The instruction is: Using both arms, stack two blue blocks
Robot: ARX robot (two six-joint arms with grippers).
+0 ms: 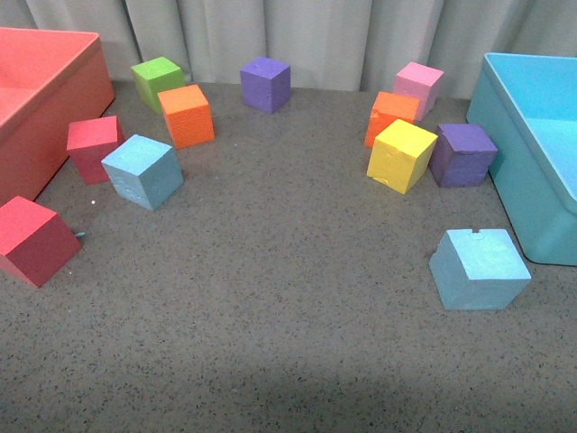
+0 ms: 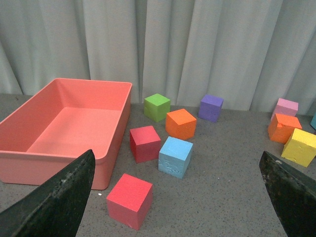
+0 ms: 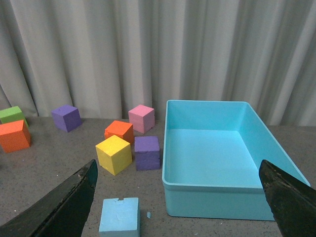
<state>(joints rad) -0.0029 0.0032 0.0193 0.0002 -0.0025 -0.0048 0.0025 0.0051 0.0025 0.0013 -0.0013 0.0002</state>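
Observation:
One light blue block (image 1: 143, 170) sits on the grey table at the left, between a red cube and an orange cube; the left wrist view shows this blue block (image 2: 175, 156) ahead of my open left gripper (image 2: 180, 197), whose fingers (image 2: 54, 202) hold nothing. The other blue block (image 1: 479, 268), with a small notch on its top edge, lies at the right beside the cyan bin. In the right wrist view this notched block (image 3: 119, 217) is just ahead of my open, empty right gripper (image 3: 178, 202). Neither arm shows in the front view.
A red bin (image 1: 45, 99) stands at the far left, a cyan bin (image 1: 532, 144) at the far right. Red (image 1: 32, 240), red (image 1: 93, 147), green (image 1: 158, 83), orange (image 1: 187, 115), purple (image 1: 266, 84), pink (image 1: 418, 87), orange (image 1: 390, 115), yellow (image 1: 401, 155) and purple (image 1: 462, 154) cubes ring the table.

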